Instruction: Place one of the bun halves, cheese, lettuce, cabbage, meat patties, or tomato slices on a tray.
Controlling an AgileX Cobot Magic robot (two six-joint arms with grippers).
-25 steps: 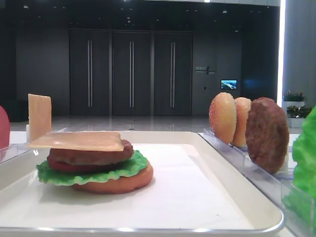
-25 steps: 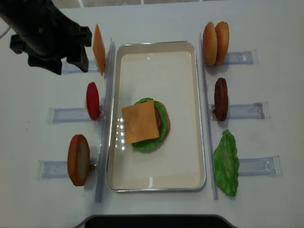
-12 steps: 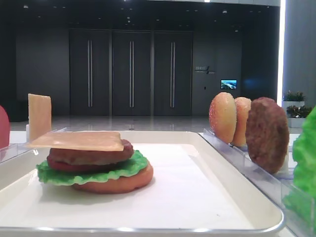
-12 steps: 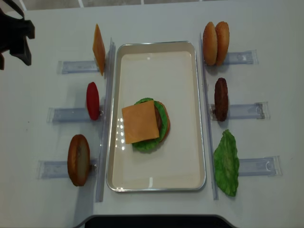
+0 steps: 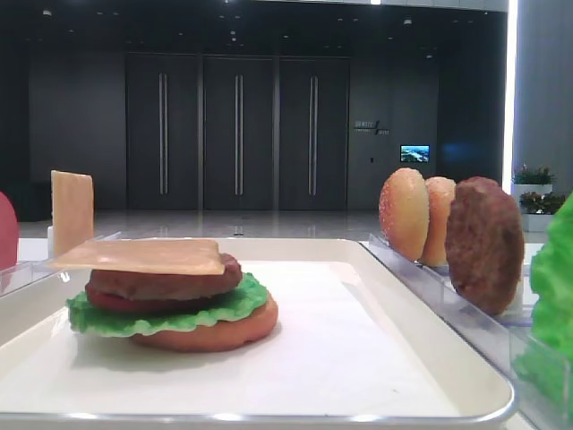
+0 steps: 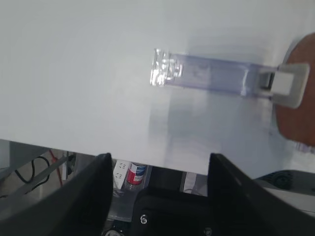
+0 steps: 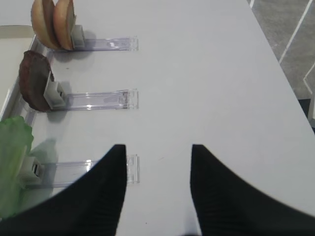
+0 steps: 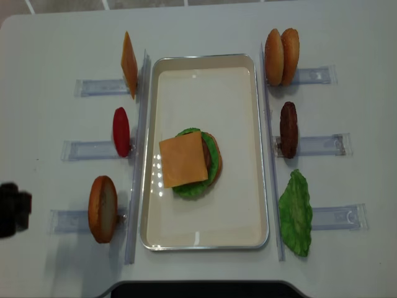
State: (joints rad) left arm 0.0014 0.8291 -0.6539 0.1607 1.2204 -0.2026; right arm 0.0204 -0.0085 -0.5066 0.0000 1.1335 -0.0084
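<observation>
the overhead view shows the cheese (image 8: 183, 159) lying flat atop the stacked burger on the tray (image 8: 205, 239), well apart from the left gripper (image 8: 12, 210) at the counter's (image 8: 347, 37) left edge. the left wrist view shows that gripper (image 6: 157, 169) spread and empty; the right wrist view shows the right gripper (image 7: 157, 162) spread too.

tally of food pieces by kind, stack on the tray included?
Bun halves: 4, two in the top right rack, one bottom left, one under the stack
Cheese slices: 2, one on the stack, one in a rack
Lettuce leaves: 2
Meat patties: 2
Tomato slices: 2
Total: 12
</observation>
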